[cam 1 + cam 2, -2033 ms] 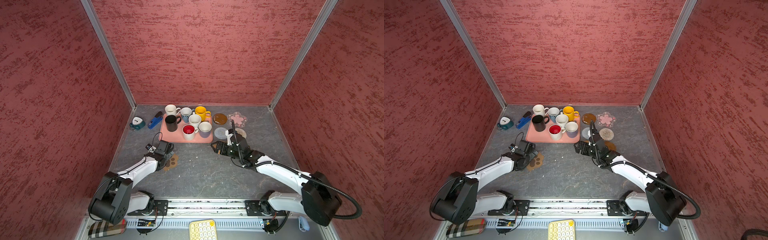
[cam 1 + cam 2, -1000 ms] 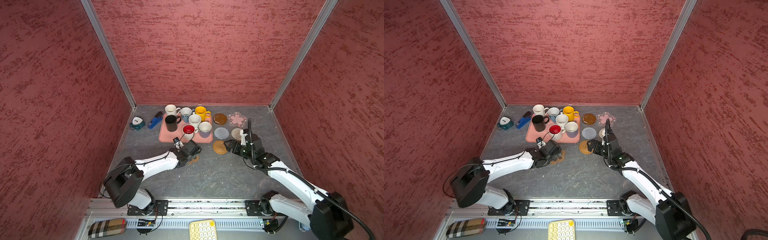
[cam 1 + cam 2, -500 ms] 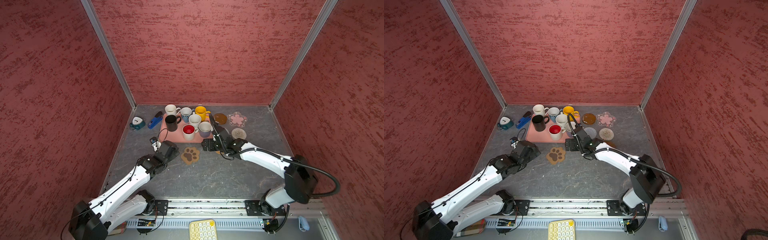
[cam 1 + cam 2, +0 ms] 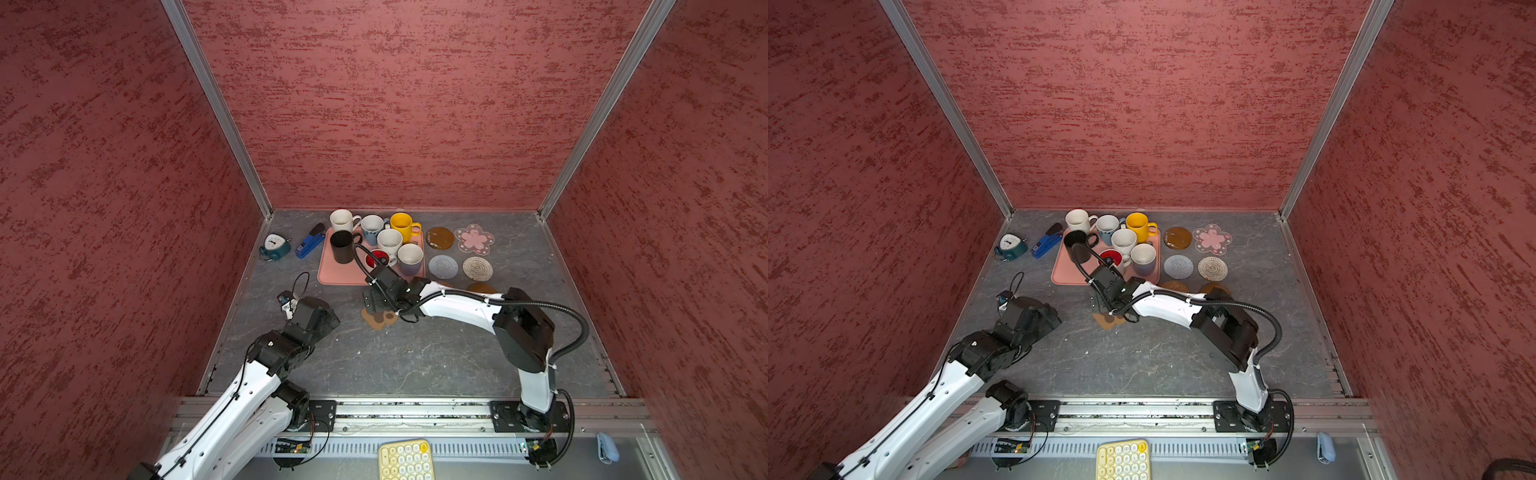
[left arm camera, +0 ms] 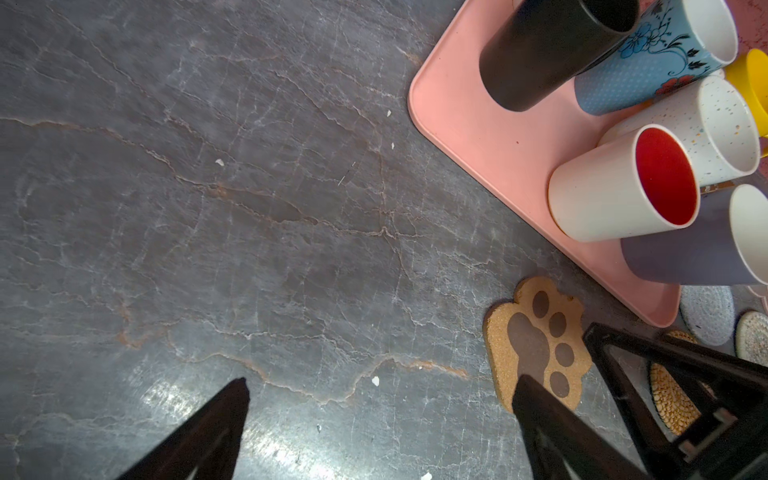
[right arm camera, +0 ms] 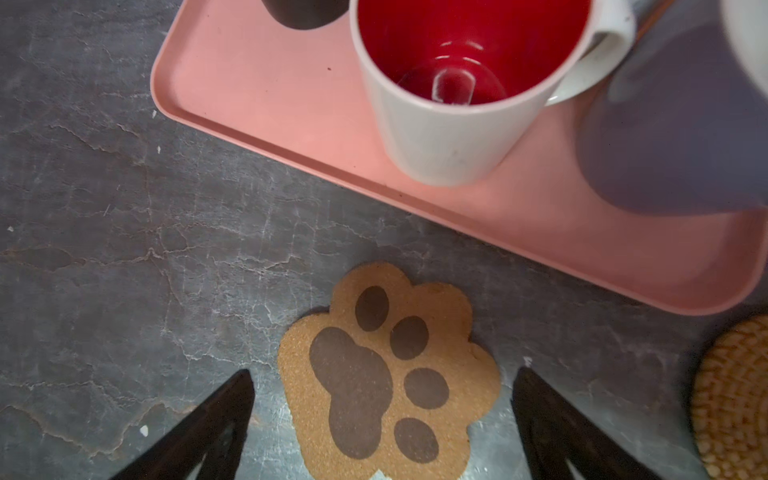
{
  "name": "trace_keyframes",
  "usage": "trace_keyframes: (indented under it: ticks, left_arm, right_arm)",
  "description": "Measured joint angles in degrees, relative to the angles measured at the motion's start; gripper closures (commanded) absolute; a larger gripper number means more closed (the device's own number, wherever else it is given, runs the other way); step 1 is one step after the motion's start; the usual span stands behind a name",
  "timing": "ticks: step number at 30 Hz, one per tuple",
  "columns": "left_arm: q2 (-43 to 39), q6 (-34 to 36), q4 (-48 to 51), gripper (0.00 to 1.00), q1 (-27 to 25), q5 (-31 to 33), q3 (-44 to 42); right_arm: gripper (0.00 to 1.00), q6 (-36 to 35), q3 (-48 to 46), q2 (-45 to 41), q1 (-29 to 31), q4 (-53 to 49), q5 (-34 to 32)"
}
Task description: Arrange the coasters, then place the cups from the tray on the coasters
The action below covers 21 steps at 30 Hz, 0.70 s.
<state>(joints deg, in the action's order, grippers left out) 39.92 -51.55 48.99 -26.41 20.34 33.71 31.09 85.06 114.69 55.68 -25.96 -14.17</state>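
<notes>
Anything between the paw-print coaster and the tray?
No. Only a bare strip of grey tabletop separates the paw-print coaster from the tray; the right wrist view shows it plainly.

Built from white shells and black joint housings. Dotted with dark screw holes down the left arm [image 4: 232, 407], a thin black cable alongside. Trailed by a ribbed black hose on the right arm [image 4: 457, 309], cinched with white zip ties. Bolted to black base plates [image 4: 322, 411] at 6 o'clock. Tipped with tapered black fingers [image 6: 220, 411].

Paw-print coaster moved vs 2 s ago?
Yes. In a top view the paw-print coaster shifted right, from in front of the tray's left end to in front of its middle.
</notes>
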Motion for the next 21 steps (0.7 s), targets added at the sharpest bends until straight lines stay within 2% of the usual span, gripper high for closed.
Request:
trace_keyframes:
  ticks: [11,21]
  left_arm:
    - [1.3,0.9,0.3,0.00,0.1,-2.7,0.0]
    - [1.3,1.0,0.9,0.00,0.1,-3.6,0.5]
  right_arm:
    - [0.01,2.8,7.1,8.4,1.1,-2.9,-6.1]
    - [0.01,4.2,7.3,10.7,2.0,-3.2,-7.8]
